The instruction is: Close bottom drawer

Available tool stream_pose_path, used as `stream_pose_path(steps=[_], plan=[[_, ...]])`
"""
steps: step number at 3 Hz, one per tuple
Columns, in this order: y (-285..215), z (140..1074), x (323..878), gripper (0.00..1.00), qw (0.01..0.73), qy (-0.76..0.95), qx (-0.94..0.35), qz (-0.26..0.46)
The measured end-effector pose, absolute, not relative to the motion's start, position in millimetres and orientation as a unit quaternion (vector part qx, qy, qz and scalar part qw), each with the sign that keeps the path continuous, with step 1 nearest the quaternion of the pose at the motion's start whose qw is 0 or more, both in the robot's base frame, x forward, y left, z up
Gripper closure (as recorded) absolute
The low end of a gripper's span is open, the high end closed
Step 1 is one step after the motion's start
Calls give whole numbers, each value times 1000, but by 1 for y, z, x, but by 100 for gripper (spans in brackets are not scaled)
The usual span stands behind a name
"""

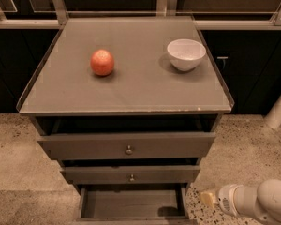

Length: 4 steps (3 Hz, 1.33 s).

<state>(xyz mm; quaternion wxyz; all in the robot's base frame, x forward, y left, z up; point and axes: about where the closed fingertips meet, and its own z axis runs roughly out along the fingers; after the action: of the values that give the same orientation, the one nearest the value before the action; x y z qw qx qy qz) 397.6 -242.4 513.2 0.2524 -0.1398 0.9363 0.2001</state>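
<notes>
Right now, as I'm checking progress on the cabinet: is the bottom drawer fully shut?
No, the bottom drawer is pulled out with its inside showing, and the end effector sits just right of it.

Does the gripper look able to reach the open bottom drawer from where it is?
Probably yes: the gripper sits low, just right of the bottom drawer, with nothing showing between them.

Matt bottom drawer (pixel 131 204); smooth plastic claw (pixel 207 198) just beside.
</notes>
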Motion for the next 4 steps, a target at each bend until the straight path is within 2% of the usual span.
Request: stream_pose_path(steps=[1,3,4], plan=[[-234,458,384,100,229,943,-98,222],[-205,364,367,100,171,934,-42,312],[-201,357,364,100,165,933,-40,319]])
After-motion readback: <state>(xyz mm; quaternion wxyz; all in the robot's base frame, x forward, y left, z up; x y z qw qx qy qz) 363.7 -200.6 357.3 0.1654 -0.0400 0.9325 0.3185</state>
